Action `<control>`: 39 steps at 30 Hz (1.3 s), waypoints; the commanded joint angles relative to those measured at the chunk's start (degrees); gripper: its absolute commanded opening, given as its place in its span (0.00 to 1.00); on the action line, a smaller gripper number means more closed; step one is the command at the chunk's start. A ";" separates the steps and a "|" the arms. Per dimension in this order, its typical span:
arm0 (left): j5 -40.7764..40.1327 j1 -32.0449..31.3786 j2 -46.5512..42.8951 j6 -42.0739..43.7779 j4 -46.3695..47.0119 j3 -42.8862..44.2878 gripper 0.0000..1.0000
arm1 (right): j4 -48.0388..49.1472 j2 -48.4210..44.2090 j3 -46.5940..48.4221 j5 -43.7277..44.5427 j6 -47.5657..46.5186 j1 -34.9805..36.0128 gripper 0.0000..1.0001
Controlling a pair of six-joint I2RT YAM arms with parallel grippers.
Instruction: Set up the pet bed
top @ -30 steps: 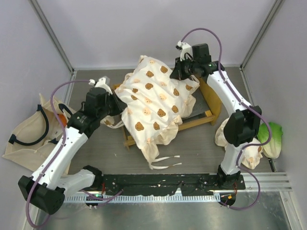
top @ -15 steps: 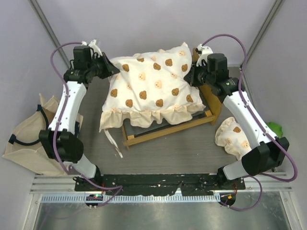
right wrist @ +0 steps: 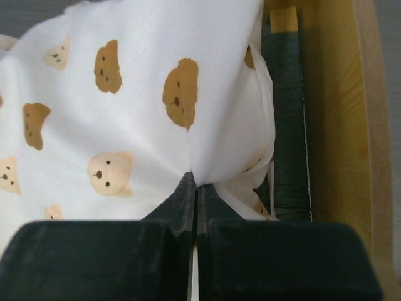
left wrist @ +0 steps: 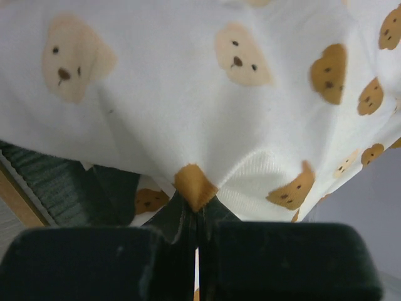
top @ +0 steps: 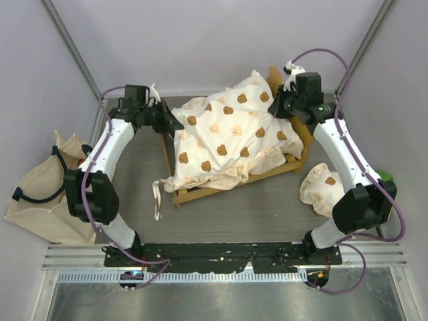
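Observation:
The pet bed's light-wood frame (top: 200, 193) stands at the table's middle, its headboard (top: 305, 142) at the right. A cream bear-print cushion (top: 227, 137) is stretched over it, covering most of the grey base (right wrist: 285, 113). My left gripper (top: 175, 125) is shut on the cushion's left corner; the left wrist view shows the gripper (left wrist: 199, 210) pinching a brown patch of the cloth (left wrist: 188, 94). On the opposite corner, beside the headboard (right wrist: 351, 113), my right gripper (top: 276, 107) is shut too, with the cloth (right wrist: 138, 94) caught between its tips (right wrist: 194, 182).
A beige tote bag (top: 40, 194) with black handles lies at the left wall. A small bear-print pillow (top: 321, 190) sits by the right arm's base, and a green lettuce toy (top: 385, 178) lies at the right edge. Cushion ties (top: 158, 197) hang off the frame's front left.
The cushion went from bunched and tilted, to spread wide above the frame, to lying over it. Both grippers kept hold; the left one swung to the back left, then came in toward the frame.

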 commanded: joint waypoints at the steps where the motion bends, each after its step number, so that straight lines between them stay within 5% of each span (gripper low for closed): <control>1: 3.21 -0.16 -6.56 1.39 -5.34 14.13 0.00 | 0.74 -6.24 12.29 -5.65 -1.82 0.49 0.01; 6: 3.82 -0.16 -8.58 2.97 -15.98 23.55 0.00 | -8.03 -10.28 20.02 -7.76 -3.85 0.49 0.01; 15: 6.91 -0.08 -15.88 2.62 -15.91 17.76 0.00 | -8.50 -20.13 17.14 -8.56 -1.65 0.41 0.01; 26: 2.78 0.10 -4.19 5.08 -15.39 29.09 0.00 | -0.77 -9.86 15.72 -9.17 -0.68 0.41 0.01; 33: 3.20 0.10 4.07 6.93 -18.98 43.85 0.00 | 2.58 -3.52 20.83 -8.12 -0.51 0.41 0.01; 39: 4.70 -0.16 -0.93 1.49 -8.99 23.15 0.00 | 3.99 -2.12 14.77 -6.10 -0.51 0.14 0.01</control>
